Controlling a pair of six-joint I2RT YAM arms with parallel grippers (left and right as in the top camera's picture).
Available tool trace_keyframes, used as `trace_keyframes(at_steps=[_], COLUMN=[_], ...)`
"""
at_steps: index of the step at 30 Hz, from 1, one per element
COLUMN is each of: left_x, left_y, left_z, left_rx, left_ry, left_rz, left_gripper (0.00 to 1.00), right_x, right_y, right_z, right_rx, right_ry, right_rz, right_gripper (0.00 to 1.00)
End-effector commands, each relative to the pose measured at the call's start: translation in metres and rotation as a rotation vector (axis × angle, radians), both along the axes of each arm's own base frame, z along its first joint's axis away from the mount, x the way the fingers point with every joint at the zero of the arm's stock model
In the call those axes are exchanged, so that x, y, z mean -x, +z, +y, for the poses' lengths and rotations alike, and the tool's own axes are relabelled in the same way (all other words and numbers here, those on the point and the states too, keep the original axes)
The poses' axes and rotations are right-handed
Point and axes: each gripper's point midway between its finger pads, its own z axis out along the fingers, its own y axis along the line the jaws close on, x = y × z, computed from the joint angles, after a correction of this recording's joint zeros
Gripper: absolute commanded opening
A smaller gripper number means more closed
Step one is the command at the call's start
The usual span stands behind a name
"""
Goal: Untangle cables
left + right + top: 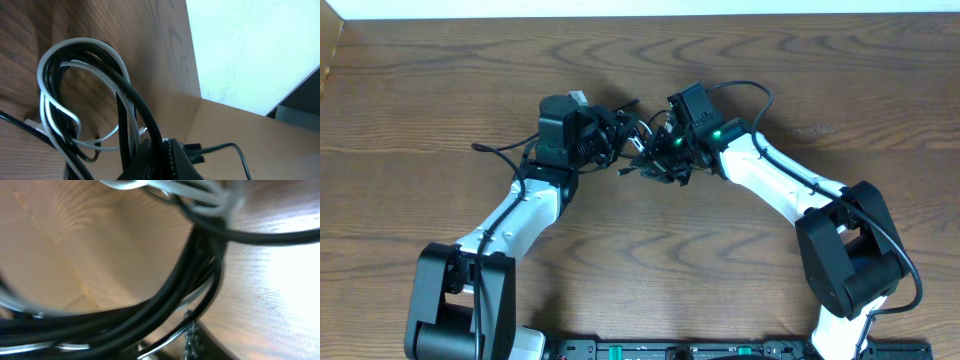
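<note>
Wood of the table (pixel 650 270) lies open on the near side and out to both sides. Mid-table the left gripper (pixel 613 140) and right gripper (pixel 657 152) meet almost nose to nose, the cables (pixel 636 142) bunched between them, black and white loops wound together. Left jaws are together, clamped on the cables; right jaws are lost in blur, I cannot tell. A black end (pixel 492 150) trails left. Beyond, open wood runs to the far edge and white wall (pixel 620 8)

a dark brown wooden table (pixel 430 100) with wavy grain fills the view. a white surface (pixel 640 7) runs along the table's far edge. a lighter tan board (pixel 328 45) stands just beside the table's far left corner.
</note>
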Motion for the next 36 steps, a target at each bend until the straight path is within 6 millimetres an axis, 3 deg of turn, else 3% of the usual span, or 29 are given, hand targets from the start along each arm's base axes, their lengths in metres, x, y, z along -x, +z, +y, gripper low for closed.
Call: trace_keyframes(at_steps=[1,7,13,17,24,32,36], left_x=[0.0,0.003,0.022,0.037,0.071,0.081,0.084], left_y=[0.007,0.004,-0.009,-0.005,0.016,0.022,0.018], left_z=[-0.004,-0.004,-0.012,-0.024,-0.046,-0.05,-0.05], left_rx=[0.024,-0.053,-0.233,-0.304,-0.263,-0.245,-0.239], left_ry=[-0.02,-0.076,-0.31,-0.508,-0.794,-0.857,-0.865], left_rz=[-0.005,-0.067,-0.219,-0.402,-0.716,-0.805,-0.781], left_gripper=[0.08,0.08,0.07,0.08,0.07,0.07,0.07], right_x=[-0.001,-0.003,0.011,0.011,0.019,0.016,0.008], right_y=[0.002,-0.001,0.003,0.001,0.01,0.023,0.022], right_z=[-0.008,-0.015,-0.018,-0.027,-0.03,-0.056,-0.08], right_rx=[0.056,0.108,0.047,0.051,-0.044,-0.172,-0.168], right_ry=[-0.001,0.179,0.433,0.479,0.603,0.628,0.615], right_rz=[-0.052,-0.222,-0.35,-0.372,-0.446,-0.473,-0.488], right_gripper=[0.01,0.01,0.01,0.01,0.01,0.01,0.01])
